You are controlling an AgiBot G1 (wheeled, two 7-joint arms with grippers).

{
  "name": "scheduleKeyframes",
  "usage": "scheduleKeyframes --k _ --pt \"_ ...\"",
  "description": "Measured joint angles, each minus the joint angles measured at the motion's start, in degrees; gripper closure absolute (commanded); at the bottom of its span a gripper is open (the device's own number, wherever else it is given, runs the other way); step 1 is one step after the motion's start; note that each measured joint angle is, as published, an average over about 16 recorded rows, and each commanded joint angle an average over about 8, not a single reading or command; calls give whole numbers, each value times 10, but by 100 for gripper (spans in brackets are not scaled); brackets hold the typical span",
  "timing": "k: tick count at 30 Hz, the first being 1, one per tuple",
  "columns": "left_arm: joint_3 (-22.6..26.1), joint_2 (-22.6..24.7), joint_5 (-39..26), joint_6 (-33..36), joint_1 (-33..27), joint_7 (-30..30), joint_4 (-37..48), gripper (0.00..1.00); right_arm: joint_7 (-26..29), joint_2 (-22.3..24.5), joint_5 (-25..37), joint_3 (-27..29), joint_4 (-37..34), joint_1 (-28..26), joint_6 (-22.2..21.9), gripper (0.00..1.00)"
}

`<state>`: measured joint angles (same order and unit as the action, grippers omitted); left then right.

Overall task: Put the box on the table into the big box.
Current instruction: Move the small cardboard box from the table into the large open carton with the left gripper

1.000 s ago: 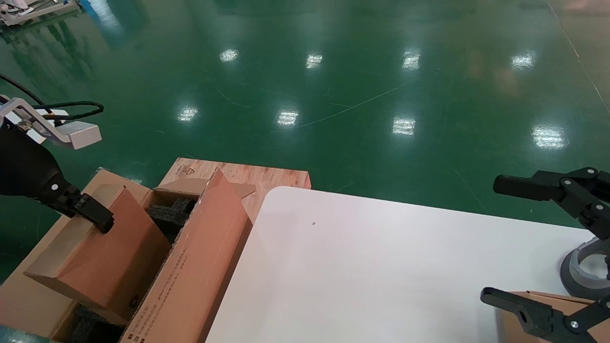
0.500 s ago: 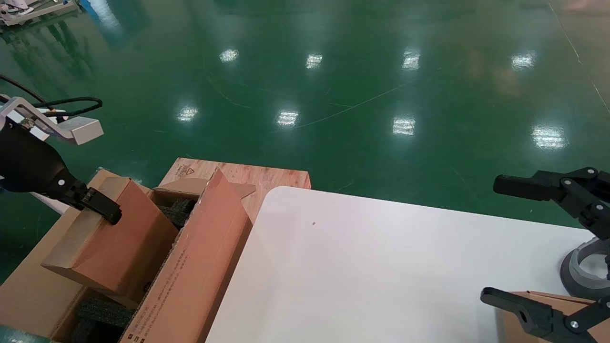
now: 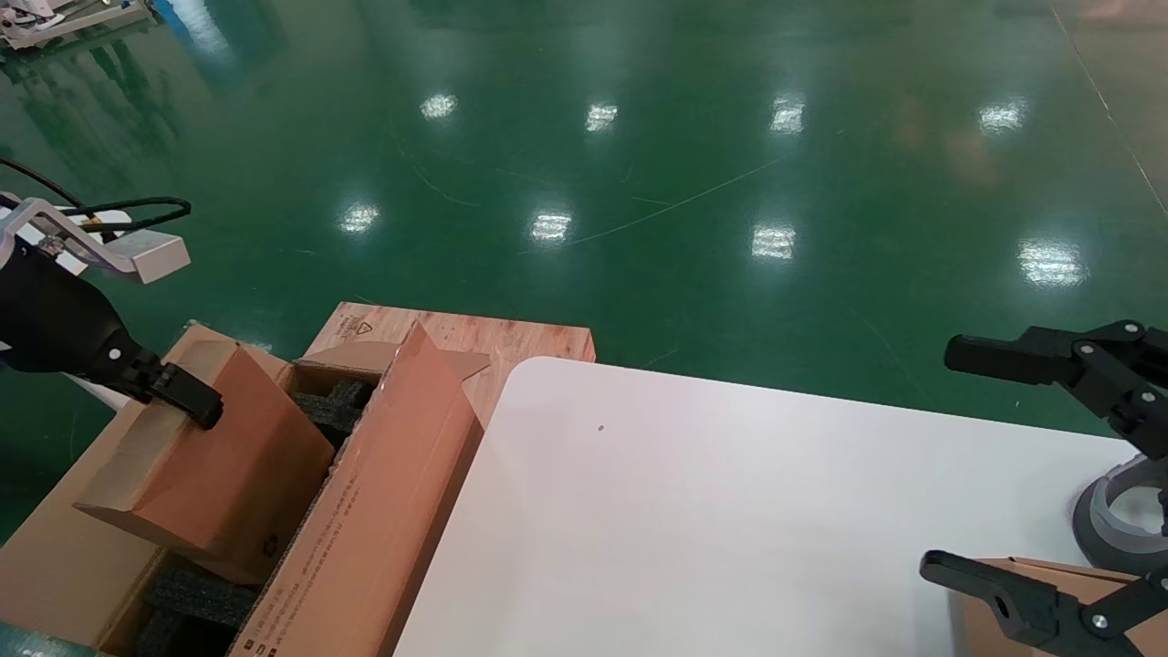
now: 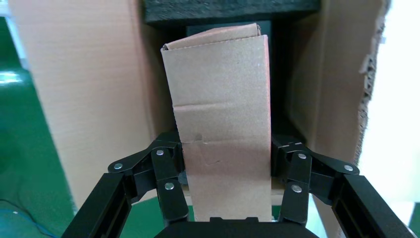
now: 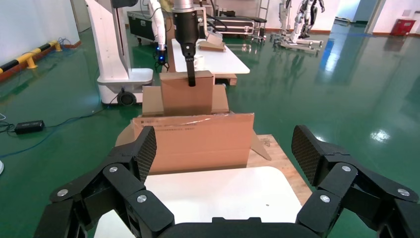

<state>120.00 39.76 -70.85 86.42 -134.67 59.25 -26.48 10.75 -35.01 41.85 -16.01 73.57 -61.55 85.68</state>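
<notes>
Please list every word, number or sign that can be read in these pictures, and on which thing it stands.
No text is legible.
Recycling symbol: on the box held by the left gripper.
Row of small print: on the big box flap, too small to read.
Triangle mark with small print: on the wooden board, unreadable.

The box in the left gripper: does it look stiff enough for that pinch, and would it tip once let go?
The box likely stays stiff: its panels look flat between the left gripper fingers, with only a faint crease. Probably light, since one end pinch carries it. It hangs nearly upright over the big box, but it may tip flat onto the foam when released.
</notes>
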Motion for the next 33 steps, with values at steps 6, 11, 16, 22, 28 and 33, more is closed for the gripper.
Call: scheduleKeyframes --k 6,11,16,22,28,33 --pt "0 -1 -3 -18 8 -6 9 100 0 0 0 0 0 0 0 0" --pt "-1 -3 -5 -31 16 -11 16 100 0 0 0 0 0 0 0 0" --pt "0 -6 -7 -41 24 -15 22 100 0 0 0 0 0 0 0 0" --pt "2 -7 -11 -50 33 -18 29 100 0 0 0 0 0 0 0 0" --pt "4 -4 -15 -64 44 -23 37 100 0 0 0 0 0 0 0 0" --pt "4 -1 -18 -79 55 -29 42 100 0 0 0 0 0 0 0 0"
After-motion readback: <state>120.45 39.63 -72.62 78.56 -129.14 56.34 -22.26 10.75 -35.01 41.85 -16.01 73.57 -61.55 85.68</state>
